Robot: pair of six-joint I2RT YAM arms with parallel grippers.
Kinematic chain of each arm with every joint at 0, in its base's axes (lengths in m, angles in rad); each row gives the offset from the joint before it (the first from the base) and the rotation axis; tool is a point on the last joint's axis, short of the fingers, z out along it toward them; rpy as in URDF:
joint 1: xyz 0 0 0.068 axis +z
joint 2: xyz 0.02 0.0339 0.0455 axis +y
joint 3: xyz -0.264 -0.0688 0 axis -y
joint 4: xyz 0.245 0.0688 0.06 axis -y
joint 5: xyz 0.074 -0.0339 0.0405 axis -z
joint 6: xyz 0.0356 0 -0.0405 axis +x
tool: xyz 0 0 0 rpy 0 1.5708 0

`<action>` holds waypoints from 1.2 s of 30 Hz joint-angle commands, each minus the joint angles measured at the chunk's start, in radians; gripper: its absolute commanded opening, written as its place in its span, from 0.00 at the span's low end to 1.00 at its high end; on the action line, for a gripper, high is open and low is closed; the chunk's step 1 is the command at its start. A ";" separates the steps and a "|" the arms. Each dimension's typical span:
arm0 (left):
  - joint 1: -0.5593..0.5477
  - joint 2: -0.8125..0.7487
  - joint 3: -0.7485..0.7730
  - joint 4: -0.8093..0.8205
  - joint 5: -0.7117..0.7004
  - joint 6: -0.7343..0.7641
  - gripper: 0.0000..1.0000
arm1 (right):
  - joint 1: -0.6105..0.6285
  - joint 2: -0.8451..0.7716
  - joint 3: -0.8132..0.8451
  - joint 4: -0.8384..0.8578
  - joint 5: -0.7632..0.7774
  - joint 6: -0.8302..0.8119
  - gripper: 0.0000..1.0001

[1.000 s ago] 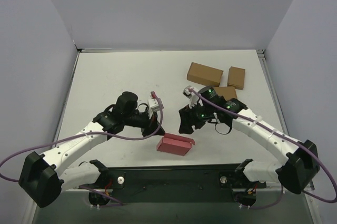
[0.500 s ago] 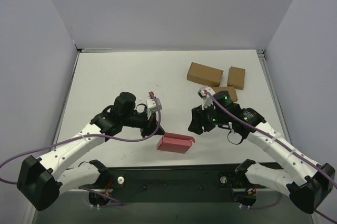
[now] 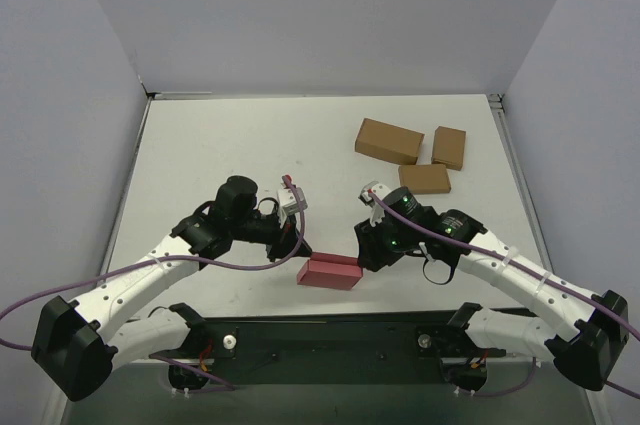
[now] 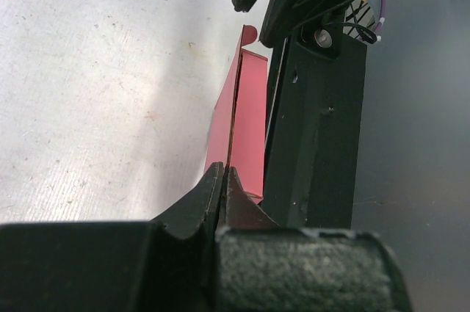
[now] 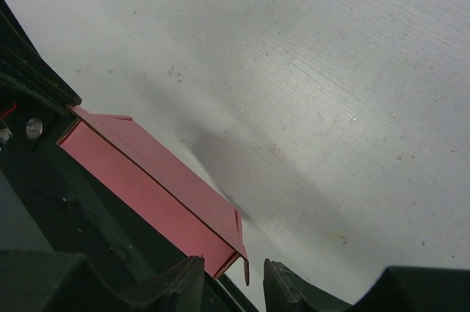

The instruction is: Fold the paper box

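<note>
Your right gripper [image 3: 366,255] has swung away from the brown boxes and come down to the paper box [image 3: 330,272], its fingers narrowing on the way. Nearest you, that pink-red box is held up above the table [image 3: 220,145] just past the black base rail [image 3: 330,335], spanning the gap between your two sets of fingers. At one end the left gripper [image 4: 222,175] is closed. The thin card edge runs straight into the seam between its fingertips, so it looks to be pinching that wall to anchor the box. At the other end the right fingers [image 5: 283,290] stand apart with the small end tab between them, untouched, probably lined up to tuck it. Well beyond the right fingers sit three brown cardboard boxes [image 3: 389,141]. You'll find no readable writing or brand on anything.
</note>
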 commanded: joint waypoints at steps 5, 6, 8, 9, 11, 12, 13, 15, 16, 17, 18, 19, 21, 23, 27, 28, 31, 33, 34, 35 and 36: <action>0.000 -0.034 0.003 0.042 -0.002 0.019 0.00 | 0.017 0.036 -0.005 -0.035 0.047 0.006 0.35; 0.000 -0.034 0.004 0.042 -0.005 0.021 0.00 | 0.020 0.036 -0.005 -0.035 0.049 0.008 0.33; 0.002 -0.035 0.003 0.042 -0.010 0.021 0.00 | 0.020 0.038 -0.005 -0.037 0.049 0.008 0.29; 0.000 -0.035 0.003 0.042 -0.011 0.021 0.00 | 0.023 0.038 -0.004 -0.035 0.049 0.008 0.28; 0.000 -0.037 0.003 0.043 -0.011 0.021 0.00 | 0.028 0.038 -0.002 -0.032 0.049 0.008 0.22; 0.002 -0.035 0.003 0.043 -0.013 0.022 0.00 | 0.029 0.039 -0.001 -0.030 0.049 0.009 0.20; 0.000 -0.035 0.003 0.043 -0.013 0.021 0.00 | 0.031 0.041 0.001 -0.029 0.049 0.009 0.19; 0.000 -0.040 0.003 0.043 -0.016 0.021 0.00 | 0.034 0.047 0.002 -0.029 0.043 0.011 0.14; 0.002 -0.043 0.001 0.045 -0.017 0.021 0.00 | 0.034 0.049 0.005 -0.030 0.043 0.013 0.13; 0.000 -0.041 0.000 0.046 -0.020 0.022 0.00 | 0.037 0.050 0.004 -0.029 0.043 0.013 0.12; 0.000 -0.043 0.000 0.046 -0.020 0.021 0.00 | 0.037 0.050 0.002 -0.029 0.043 0.013 0.11; 0.002 -0.043 0.000 0.046 -0.023 0.021 0.00 | 0.040 0.052 0.002 -0.029 0.046 0.013 0.10; 0.000 -0.044 -0.002 0.046 -0.025 0.022 0.00 | 0.042 0.050 0.001 -0.027 0.046 0.017 0.09; 0.000 -0.046 0.000 0.048 -0.026 0.021 0.00 | 0.043 0.049 -0.001 -0.026 0.047 0.020 0.09; 0.000 -0.048 -0.004 0.048 -0.026 0.021 0.00 | 0.043 0.049 -0.007 -0.026 0.063 0.022 0.12; 0.000 -0.048 -0.004 0.048 -0.026 0.021 0.00 | 0.043 0.052 -0.007 -0.024 0.064 0.022 0.13; 0.000 -0.046 -0.002 0.048 -0.022 0.021 0.00 | 0.043 0.055 -0.007 -0.026 0.066 0.019 0.14; 0.000 -0.046 -0.002 0.049 -0.020 0.019 0.00 | 0.043 0.058 -0.008 -0.024 0.067 0.022 0.14; 0.002 -0.047 -0.002 0.049 -0.022 0.021 0.00 | 0.043 0.058 -0.008 -0.024 0.069 0.020 0.15; 0.000 -0.048 -0.002 0.049 -0.020 0.021 0.00 | 0.043 0.059 -0.008 -0.024 0.069 0.020 0.16; 0.000 -0.048 -0.004 0.049 -0.020 0.019 0.00 | 0.043 0.058 -0.008 -0.026 0.070 0.020 0.16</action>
